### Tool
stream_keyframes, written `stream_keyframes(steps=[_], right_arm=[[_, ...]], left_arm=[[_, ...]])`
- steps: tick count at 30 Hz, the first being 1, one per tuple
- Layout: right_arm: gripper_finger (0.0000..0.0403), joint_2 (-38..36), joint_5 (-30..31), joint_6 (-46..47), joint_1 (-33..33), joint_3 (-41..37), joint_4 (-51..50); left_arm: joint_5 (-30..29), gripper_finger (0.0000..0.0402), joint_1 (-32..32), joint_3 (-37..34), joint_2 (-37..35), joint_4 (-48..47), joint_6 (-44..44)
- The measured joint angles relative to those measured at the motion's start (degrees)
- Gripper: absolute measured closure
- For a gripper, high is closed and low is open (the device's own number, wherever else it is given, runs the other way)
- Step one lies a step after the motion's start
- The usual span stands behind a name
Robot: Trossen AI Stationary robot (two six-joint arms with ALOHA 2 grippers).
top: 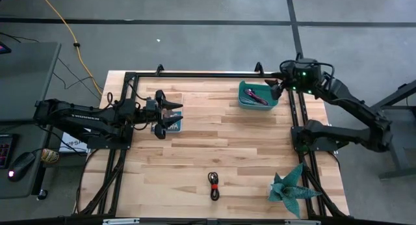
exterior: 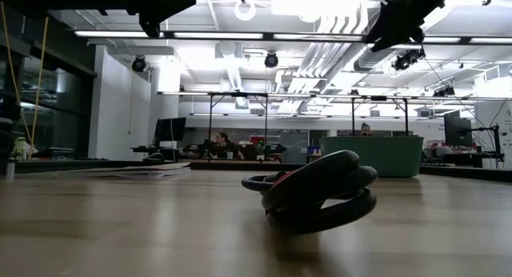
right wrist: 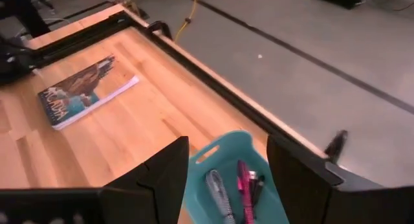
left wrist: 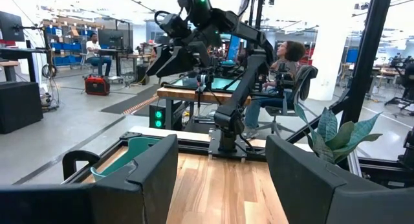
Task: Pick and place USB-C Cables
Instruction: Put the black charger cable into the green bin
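Observation:
A red-and-black cable lies coiled on the wooden table near its front edge, and fills the low view. A teal tray at the far right holds a magenta-pink cable, a light blue-grey cable and a black cable. My right gripper hangs open and empty above the tray's right end. My left gripper is open and empty, held level above a book at the table's left, pointing toward the right edge.
A book with a blue-green cover lies under my left gripper and shows in the right wrist view. A teal paper plant stands at the near right corner. A black frame runs round the table. People sit in the room beyond.

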Motion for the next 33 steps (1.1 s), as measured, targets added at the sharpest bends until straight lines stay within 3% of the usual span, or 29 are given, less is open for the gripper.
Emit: stream_keyframes(steps=[2,7,11,18,24,29,33], right_arm=[[0.0204,0.88,-2.47,0.10,0.00,-0.02,0.71],[0.0204,2.89,-17.29,1.25,5.06,-0.04,5.76],[0.0204,3.22,-18.76,1.45,16.11,-0.07,11.56],[0.0204,3.22,-4.30,-1.76,38.77,-0.07,16.49],[0.0204,1.42,16.09,-4.17,54.54,-4.13,19.96],[0.0204,-3.69,31.92,-4.57,59.75,-10.92,24.85],[0.0204,-7.99,33.34,-6.47,58.60,-16.36,33.70]], left_arm=[[0.00,0.0188,-0.02,0.00,0.00,0.00,0.00],[0.00,0.0188,0.00,0.00,0.00,0.00,0.68],[0.00,0.0188,0.00,0.00,0.00,0.00,0.87],[0.00,0.0188,-0.01,0.00,0.00,-0.08,0.03],[0.01,0.0188,-0.02,0.00,-0.02,-0.54,-0.02],[0.02,0.0188,-0.02,0.00,-0.02,-0.49,-0.03],[0.02,0.0188,-0.02,0.00,-0.02,-0.44,-0.04]])
